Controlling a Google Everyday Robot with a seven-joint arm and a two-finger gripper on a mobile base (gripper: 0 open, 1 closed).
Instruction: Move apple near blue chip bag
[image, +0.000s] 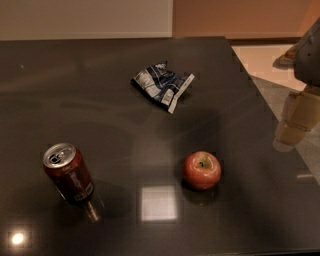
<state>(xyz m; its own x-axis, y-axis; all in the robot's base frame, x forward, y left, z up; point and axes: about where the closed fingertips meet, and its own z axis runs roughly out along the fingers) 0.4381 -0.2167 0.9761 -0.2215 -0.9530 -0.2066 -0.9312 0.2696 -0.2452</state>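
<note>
The apple is small, round and red with a yellowish-green patch around its stem dimple. It rests on the dark table right of centre, towards the front. The blue chip bag is a wrinkly dark blue and white foil bag with a pale sealed edge. It lies flat towards the back, up and left of the apple, well apart from it. My gripper is at the far right, by the table's right edge. It is off to the right of the apple, above its level, and holds nothing that I can see.
A dark red soda can with a silver top stands upright at the front left. The table's right edge runs diagonally past the gripper, with pale floor beyond it. A wall stands behind the table.
</note>
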